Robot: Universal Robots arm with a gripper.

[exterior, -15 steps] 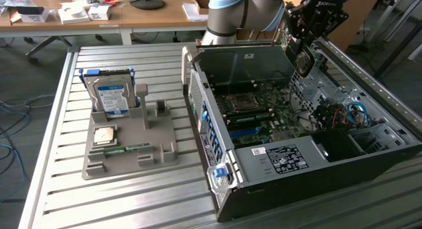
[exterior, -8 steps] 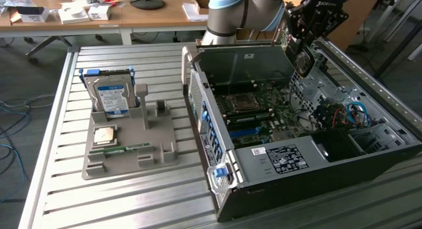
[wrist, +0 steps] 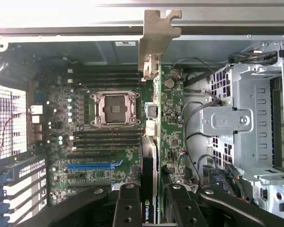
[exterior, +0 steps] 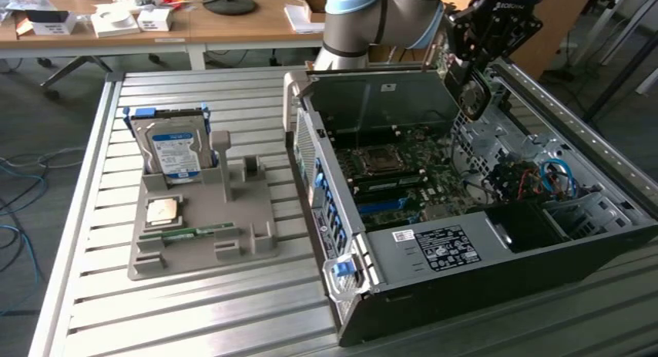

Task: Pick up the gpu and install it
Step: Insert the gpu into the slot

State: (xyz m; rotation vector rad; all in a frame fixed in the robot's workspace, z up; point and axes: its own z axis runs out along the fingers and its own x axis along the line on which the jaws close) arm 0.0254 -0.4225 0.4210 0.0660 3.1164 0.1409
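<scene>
My gripper (exterior: 476, 68) hangs over the far right side of the open computer case (exterior: 452, 245) and is shut on the gpu (exterior: 474, 95), which hangs edge-down just above the case's interior. In the wrist view the gpu (wrist: 168, 118) is seen edge-on between the black fingers (wrist: 127, 208), its green board running away from the camera and its pale metal bracket (wrist: 157, 33) at the far end by the case wall. The card hovers above the motherboard (wrist: 85, 142), beside the empty CPU socket (wrist: 116, 108).
A blue slot (wrist: 92, 165) lies on the board near the fingers. A metal drive cage (wrist: 246, 123) and loose cables flank the card. On the slatted table, a grey holder (exterior: 221, 245) carries a hard drive (exterior: 175, 150), a CPU (exterior: 162, 210) and a memory stick (exterior: 196, 234).
</scene>
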